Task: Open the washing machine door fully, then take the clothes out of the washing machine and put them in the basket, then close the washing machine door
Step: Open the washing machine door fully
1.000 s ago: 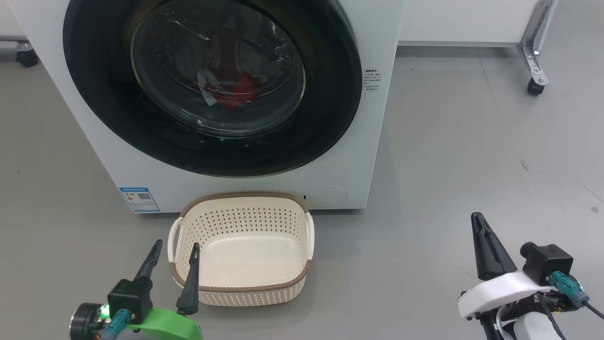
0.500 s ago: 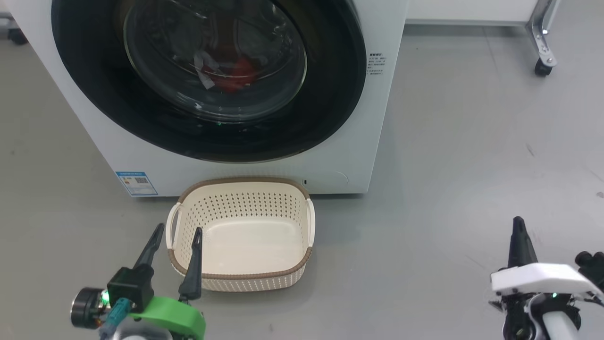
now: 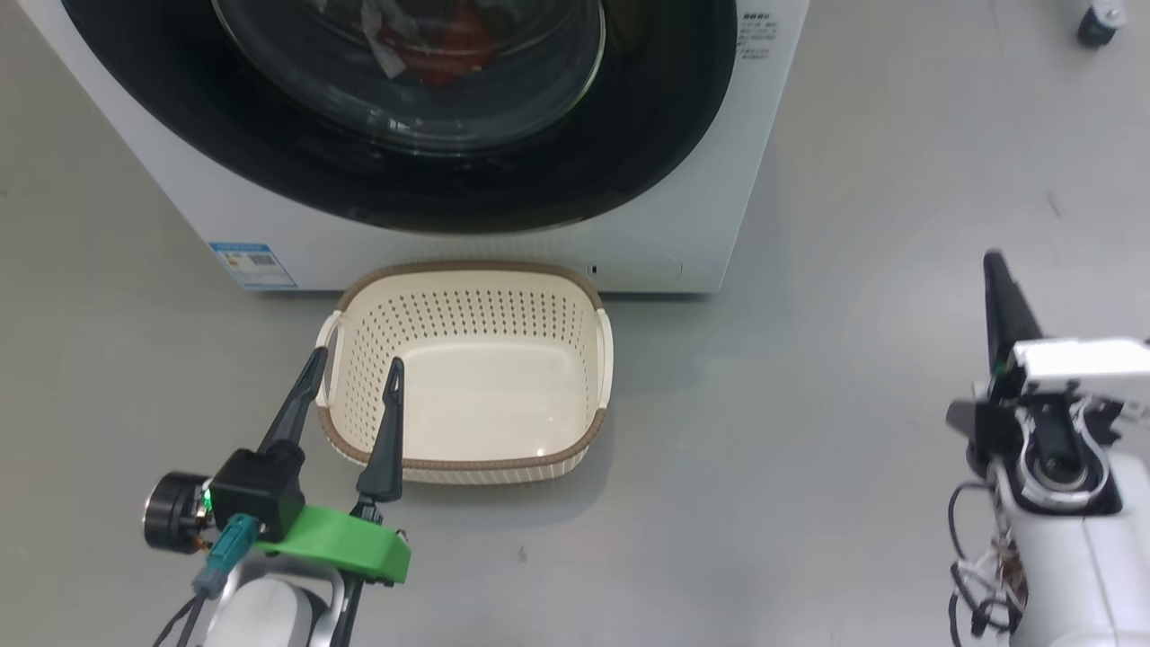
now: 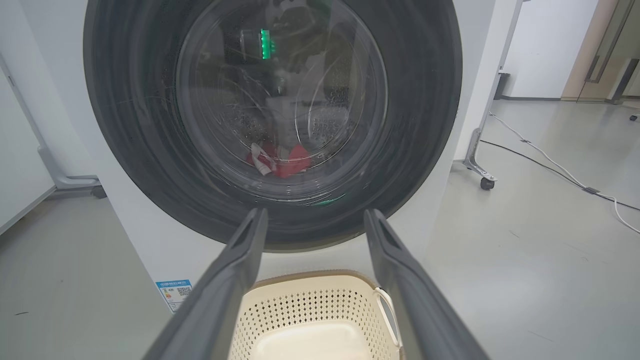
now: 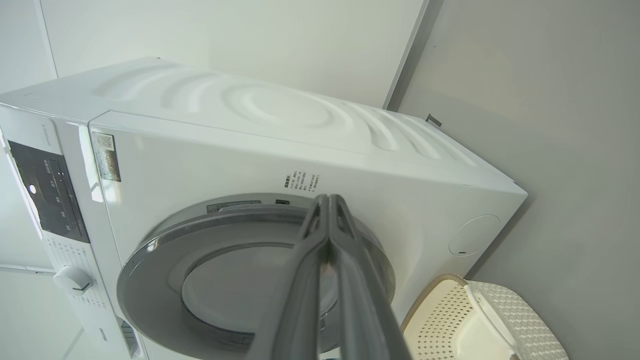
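Head view: basket (image 3: pixel 503 310) near left fingers (image 3: pixel 388 431)

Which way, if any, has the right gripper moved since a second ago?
Yes: measured against the basket, the right gripper has gone forward, toward the washer, and farther right.

The basket (image 3: pixel 467 377) sits directly before the washing machine (image 3: pixel 503 252).

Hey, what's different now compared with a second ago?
The head view has tipped downward, so the whole picture shifted. The right gripper, shut, has rolled at the wrist and moved forward. Nothing was grasped or released. The left gripper stays open by the basket. The washing machine door stays closed, with the clothes inside.
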You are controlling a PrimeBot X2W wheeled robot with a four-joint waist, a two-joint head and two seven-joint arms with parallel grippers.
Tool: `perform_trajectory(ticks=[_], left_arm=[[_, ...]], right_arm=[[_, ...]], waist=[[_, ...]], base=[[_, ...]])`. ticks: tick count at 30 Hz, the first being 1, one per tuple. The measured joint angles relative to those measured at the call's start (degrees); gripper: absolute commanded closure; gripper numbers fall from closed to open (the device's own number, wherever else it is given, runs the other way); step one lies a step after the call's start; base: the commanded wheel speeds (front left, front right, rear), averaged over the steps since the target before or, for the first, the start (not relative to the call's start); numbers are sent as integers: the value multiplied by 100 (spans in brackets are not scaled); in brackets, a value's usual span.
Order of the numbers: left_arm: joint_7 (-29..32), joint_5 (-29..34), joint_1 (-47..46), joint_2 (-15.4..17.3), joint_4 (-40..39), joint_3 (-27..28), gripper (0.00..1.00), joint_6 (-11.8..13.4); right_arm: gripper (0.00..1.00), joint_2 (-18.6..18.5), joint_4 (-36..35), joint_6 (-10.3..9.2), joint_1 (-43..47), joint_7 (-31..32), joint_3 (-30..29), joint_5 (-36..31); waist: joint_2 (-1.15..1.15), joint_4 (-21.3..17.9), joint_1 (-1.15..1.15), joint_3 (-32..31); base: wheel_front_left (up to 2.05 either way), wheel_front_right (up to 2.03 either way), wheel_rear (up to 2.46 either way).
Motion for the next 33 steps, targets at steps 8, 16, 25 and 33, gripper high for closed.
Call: perform_trajectory(ticks=[8, 16, 25, 33], left_arm=[[0, 63, -416, -104, -185, -127, 0, -26], [-1, 103, -825, -179, -275, -201, 0, -52], [-1, 194, -1186, -289, -291, -327, 0, -130], [-1, 194, -1359, -334, -232, -460, 0, -180]], right_arm=[[100, -35, -67, -166, -1005, 636, -231, 582], [100, -400, -75, -464, -2014, 1178, -152, 619], [100, -759, 31, -671, -2912, 1758, 67, 628], [100, -1065, 261, -839, -3591, 2275, 322, 658]], waist=[[0, 128, 0, 564], [0, 302, 0, 1134], [0, 533, 0, 1668], [0, 860, 0, 1971]], base=[[0, 0, 0], [0, 0, 0], [0, 0, 0], [0, 0, 0]])
